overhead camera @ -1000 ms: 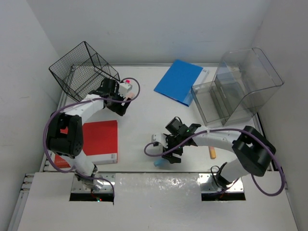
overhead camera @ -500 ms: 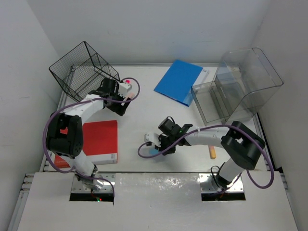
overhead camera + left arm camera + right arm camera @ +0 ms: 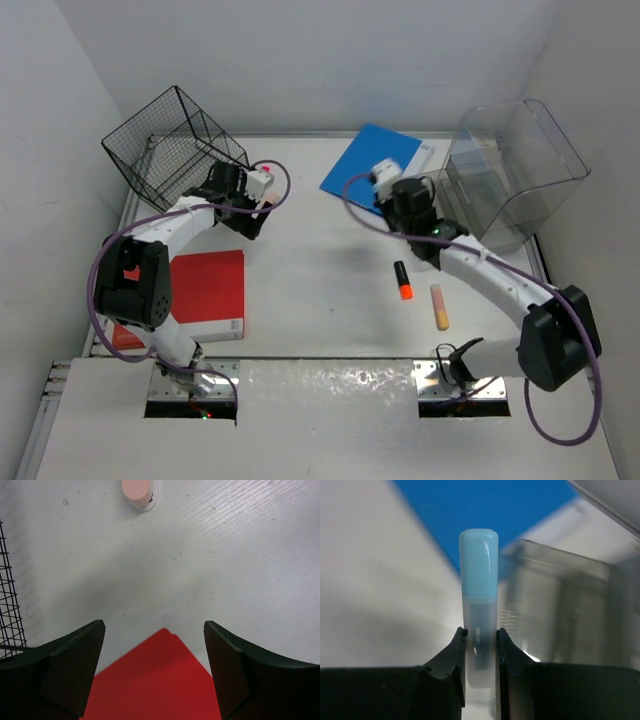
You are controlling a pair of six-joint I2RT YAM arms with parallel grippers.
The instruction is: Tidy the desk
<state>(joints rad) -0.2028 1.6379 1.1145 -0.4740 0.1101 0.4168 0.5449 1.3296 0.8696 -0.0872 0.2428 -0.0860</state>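
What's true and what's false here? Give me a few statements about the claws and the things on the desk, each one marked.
The right claw grips a light blue highlighter. True.
The left claw is clamped on the red book. False: it is open and holds nothing.
An orange-tipped marker lies on the desk. True.
The wire basket stands on the desk's right side. False: it is at the far left corner; a clear bin is on the right.
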